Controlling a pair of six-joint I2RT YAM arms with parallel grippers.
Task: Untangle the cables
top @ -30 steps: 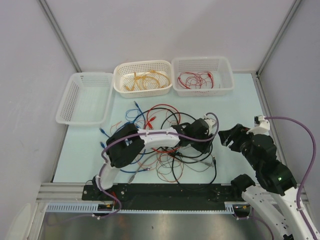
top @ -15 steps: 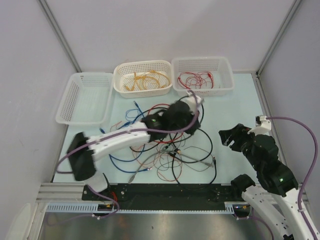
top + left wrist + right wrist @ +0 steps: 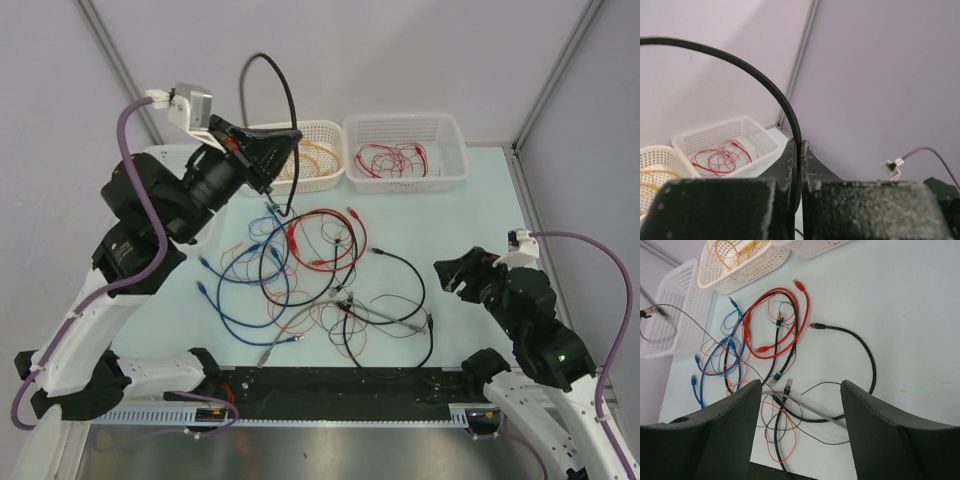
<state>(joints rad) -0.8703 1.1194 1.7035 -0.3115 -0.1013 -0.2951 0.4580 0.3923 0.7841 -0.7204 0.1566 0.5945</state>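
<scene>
Left end effector (image 3: 797,150) clamped on a black cable (image 3: 284,92), high over the middle of the bench (image 3: 470,215). We see that cable arch up, then hang down free above the cable tangle (image 3: 300,270) mid-bench. Right end effector (image 3: 458,276) wide, empty, just right of the tangle. At the far edge, the middle basket (image 3: 240,172) holds yellow cables and the right basket (image 3: 452,175) holds red ones.

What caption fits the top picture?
Left tool holds a black cable high above the tangle.
</scene>
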